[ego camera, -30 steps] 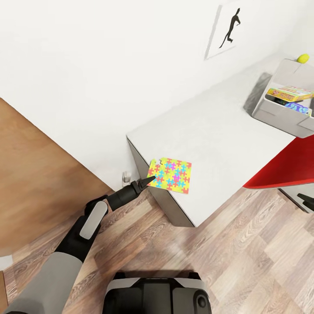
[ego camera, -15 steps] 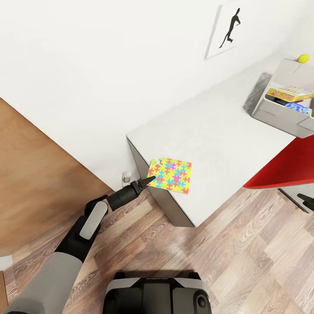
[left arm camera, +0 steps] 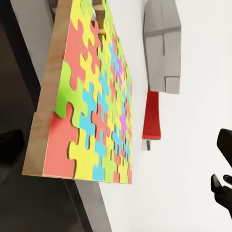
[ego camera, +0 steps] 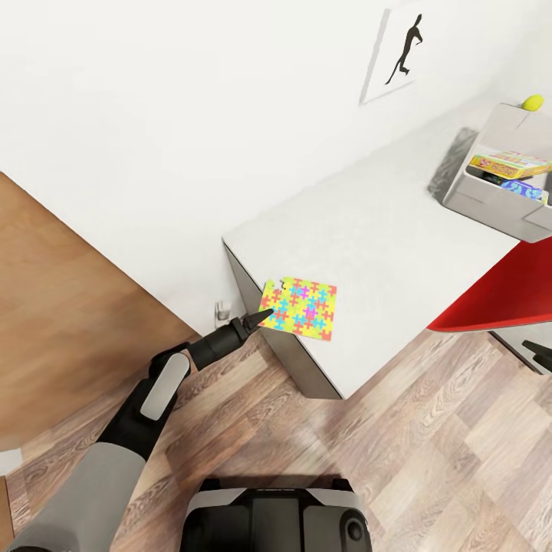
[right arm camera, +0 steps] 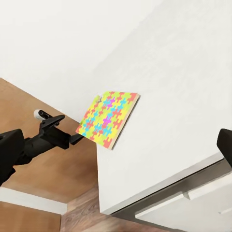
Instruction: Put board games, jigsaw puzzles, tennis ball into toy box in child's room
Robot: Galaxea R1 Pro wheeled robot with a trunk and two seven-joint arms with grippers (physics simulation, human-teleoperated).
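Where table [ego camera: 383, 230] meets white wall [ego camera: 192, 115], jigsaw puzzle [ego camera: 300, 307], wood floor [ego camera: 429, 452]

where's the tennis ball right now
In the head view the tennis ball sits far right on the table, just behind the toy box.

Light grey table [ego camera: 383, 230], jigsaw puzzle [ego camera: 300, 307] at corner, toy box [ego camera: 491, 201], tennis ball [ego camera: 533, 101]

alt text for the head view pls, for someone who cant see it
The robot's left tool touches the near corner of a multicoloured jigsaw puzzle lying at the edge of a light grey table. Farther right sits a grey toy box holding colourful board games, with a tennis ball behind it.
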